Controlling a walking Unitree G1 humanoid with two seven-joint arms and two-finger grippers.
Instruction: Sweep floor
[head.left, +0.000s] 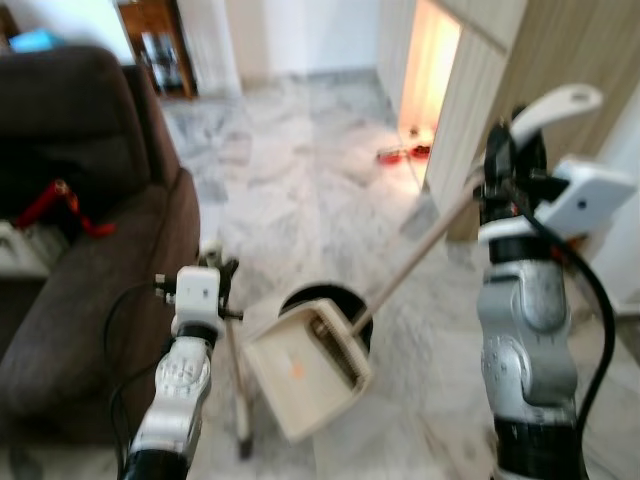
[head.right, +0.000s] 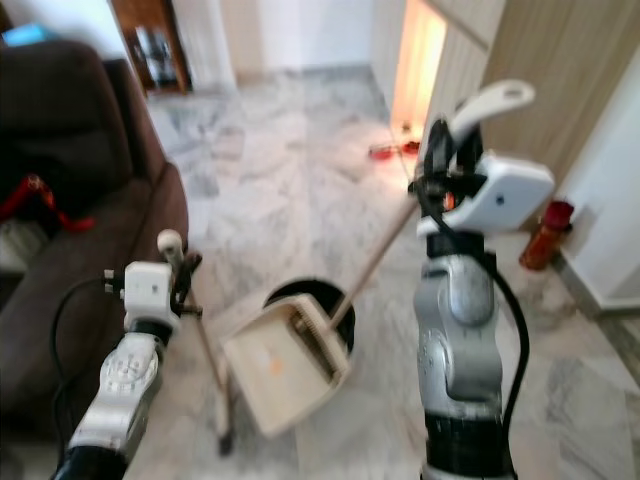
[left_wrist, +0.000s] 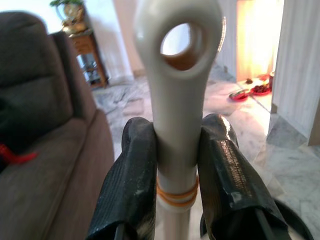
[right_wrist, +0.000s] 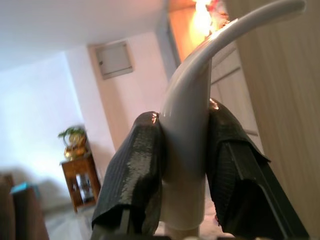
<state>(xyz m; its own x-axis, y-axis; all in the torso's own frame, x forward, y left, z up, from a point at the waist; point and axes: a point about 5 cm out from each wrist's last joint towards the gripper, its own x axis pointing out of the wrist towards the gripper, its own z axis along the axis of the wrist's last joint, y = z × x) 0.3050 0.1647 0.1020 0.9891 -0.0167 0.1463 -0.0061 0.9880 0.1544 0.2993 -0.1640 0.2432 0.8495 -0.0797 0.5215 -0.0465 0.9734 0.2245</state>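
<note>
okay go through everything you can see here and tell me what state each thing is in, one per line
Left gripper: shut on the broom handle, held upright.
Right gripper: shut on the dustpan handle, raised.
Dustpan: tilted, its mouth over the bin.
Bin: open, standing on the floor.
Sofa: red strap lying on it.

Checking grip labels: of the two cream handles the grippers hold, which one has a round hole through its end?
The straight cream broom handle, clamped in the left gripper. The long dustpan handle in the right gripper ends in a curved, solid tip.
</note>
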